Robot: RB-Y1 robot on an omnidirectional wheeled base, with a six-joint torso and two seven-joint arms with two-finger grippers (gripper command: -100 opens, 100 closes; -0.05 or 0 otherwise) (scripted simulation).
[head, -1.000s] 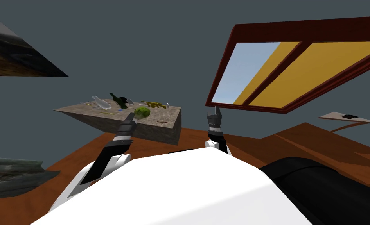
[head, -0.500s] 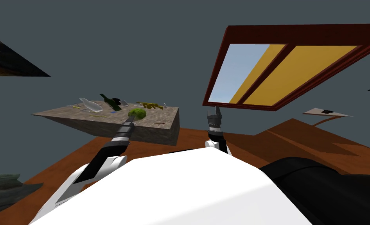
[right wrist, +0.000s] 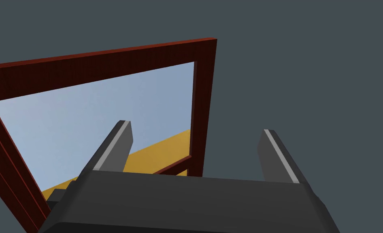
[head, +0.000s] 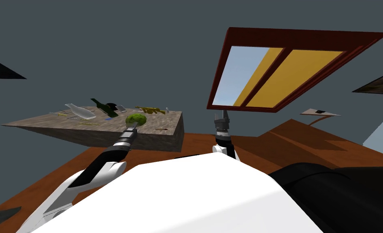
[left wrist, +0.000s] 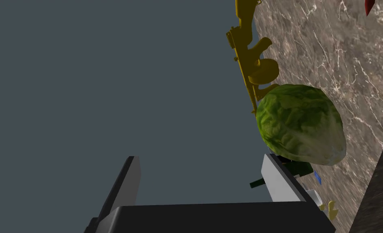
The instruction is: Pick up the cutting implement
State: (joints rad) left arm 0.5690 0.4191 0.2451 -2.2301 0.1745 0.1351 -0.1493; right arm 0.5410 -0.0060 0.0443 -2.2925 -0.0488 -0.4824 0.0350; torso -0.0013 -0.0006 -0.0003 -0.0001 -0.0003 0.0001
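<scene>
Brown veined stone tabletop [head: 37, 121] bears the presumed cutting implement, a thin dark reddish item [head: 161, 129] by its right front corner; approach step in hand, left gripper [left wrist: 199, 157] spread wide and empty at the green lettuce head [left wrist: 300, 123], next move judged a shift rightward; right gripper [right wrist: 195, 126] idle, spread.
</scene>
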